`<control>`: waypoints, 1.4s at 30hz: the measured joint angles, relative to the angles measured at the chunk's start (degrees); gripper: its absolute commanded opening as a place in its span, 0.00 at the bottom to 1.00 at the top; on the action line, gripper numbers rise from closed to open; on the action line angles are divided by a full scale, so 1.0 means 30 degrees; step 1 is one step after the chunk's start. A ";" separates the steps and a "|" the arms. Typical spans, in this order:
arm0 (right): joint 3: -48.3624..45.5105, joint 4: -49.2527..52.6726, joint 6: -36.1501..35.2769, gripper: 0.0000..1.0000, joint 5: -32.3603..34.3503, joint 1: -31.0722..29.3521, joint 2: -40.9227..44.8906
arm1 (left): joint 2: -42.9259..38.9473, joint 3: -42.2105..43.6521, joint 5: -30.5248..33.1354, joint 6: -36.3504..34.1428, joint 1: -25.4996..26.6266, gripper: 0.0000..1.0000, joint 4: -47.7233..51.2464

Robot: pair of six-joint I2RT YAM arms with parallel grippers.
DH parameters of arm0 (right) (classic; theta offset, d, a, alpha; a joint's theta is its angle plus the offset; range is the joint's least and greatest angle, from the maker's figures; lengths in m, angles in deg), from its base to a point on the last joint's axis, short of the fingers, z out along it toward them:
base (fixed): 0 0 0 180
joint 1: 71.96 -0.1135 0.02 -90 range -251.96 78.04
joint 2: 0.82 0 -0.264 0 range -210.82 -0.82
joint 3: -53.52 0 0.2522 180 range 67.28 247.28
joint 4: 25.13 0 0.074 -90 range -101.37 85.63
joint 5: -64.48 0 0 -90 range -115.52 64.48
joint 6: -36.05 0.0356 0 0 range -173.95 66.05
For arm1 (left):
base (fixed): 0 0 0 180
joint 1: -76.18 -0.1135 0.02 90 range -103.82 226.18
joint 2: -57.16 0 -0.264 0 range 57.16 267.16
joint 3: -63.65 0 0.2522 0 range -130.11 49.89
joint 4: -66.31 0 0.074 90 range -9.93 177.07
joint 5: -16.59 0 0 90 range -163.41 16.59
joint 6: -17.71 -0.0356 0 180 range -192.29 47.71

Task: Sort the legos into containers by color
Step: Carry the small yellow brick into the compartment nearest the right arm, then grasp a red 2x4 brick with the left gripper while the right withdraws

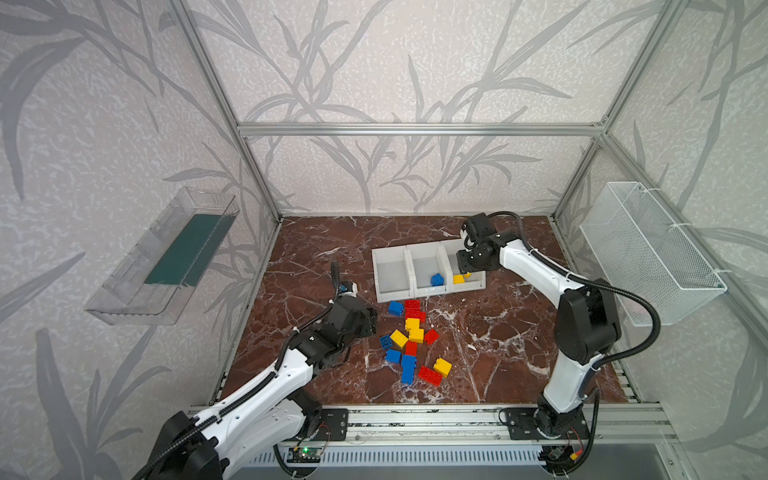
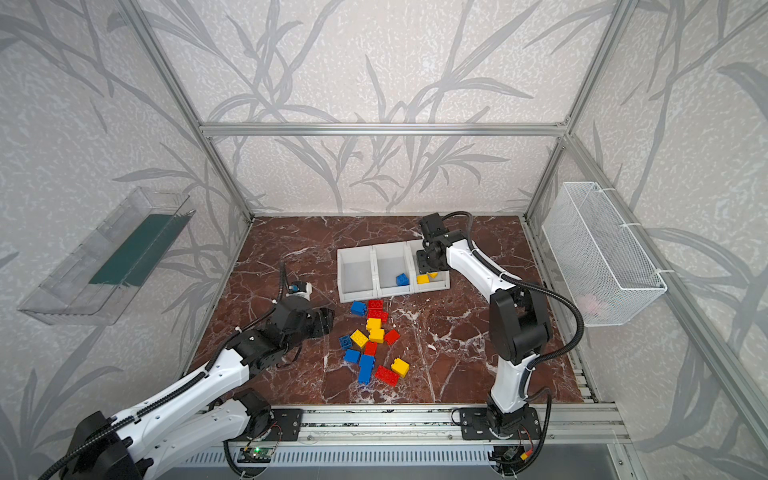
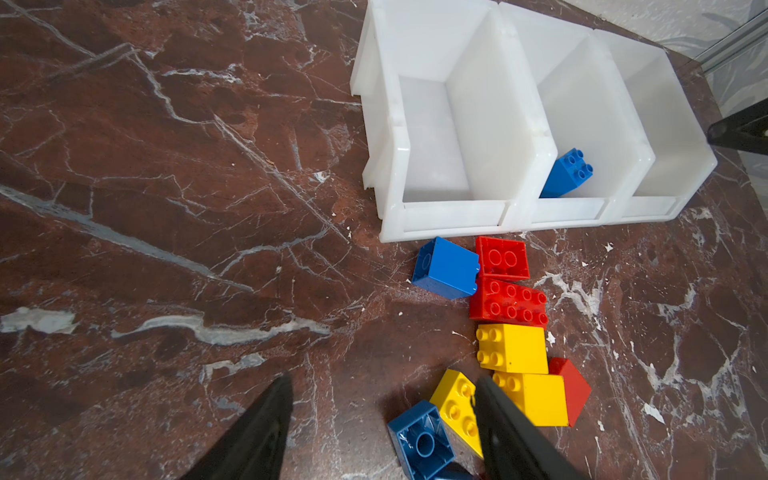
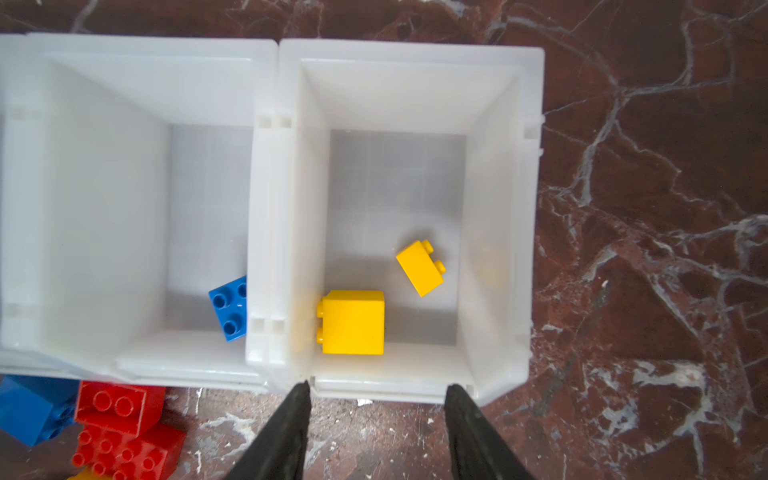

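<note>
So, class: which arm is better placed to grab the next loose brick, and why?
Probably left: the left claw hovers open beside the loose bricks; the right claw is over the rightmost bin.

Three white bins stand side by side at the far middle of the table [image 1: 316, 266]. The left bin [image 1: 384, 274] shows a bare floor. The middle bin [image 1: 422, 268] holds one blue brick [image 1: 436, 279], tilted against its right wall at the near end. The right bin [image 4: 415, 50] holds a large yellow brick [image 4: 353, 323] on its side, studs toward the left wall, and a small yellow brick [image 4: 420, 268], tilted, just to its right.

Near the bins lies a loose pile: a blue block [image 1: 395, 308] touching a square red brick [image 1: 412, 304], a long red brick [image 1: 415, 315], then two yellow bricks [image 1: 412, 324]. The nearest pieces are a long blue brick [image 1: 408, 368], a red plate-shaped brick [image 1: 430, 376] and a yellow block [image 1: 443, 367].
</note>
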 measured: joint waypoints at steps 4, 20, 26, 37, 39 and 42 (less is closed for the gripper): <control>-0.1909 -0.0087 0.0160 0.55 -0.0495 -0.0007 0.2718 | 0.0299 0.0000 -0.0284 -0.0036 0.0211 0.71 -0.0015; -1.0273 0.0634 0.2601 0.56 -0.0437 -0.1370 1.1103 | 0.4226 -0.1858 -0.3257 -0.2790 0.3395 0.71 -0.0029; -1.2254 0.0809 0.3716 0.57 0.0182 -0.1370 1.3617 | 0.4925 -0.2688 -0.4605 -0.6572 0.6368 0.71 0.0525; -1.2706 0.0991 0.4087 0.58 0.1020 -0.1370 1.4877 | 0.8852 -0.5202 -0.5581 -1.3267 0.9231 0.72 0.2171; -1.2706 0.1042 0.4131 0.59 0.1049 -0.1370 1.4936 | 0.9449 -0.5421 -0.5719 -1.3952 0.9384 0.72 0.2193; -1.2728 0.1129 0.4146 0.59 0.1151 -0.1355 1.5169 | 1.0389 -0.5807 -0.5807 -1.4972 0.9573 0.72 0.2331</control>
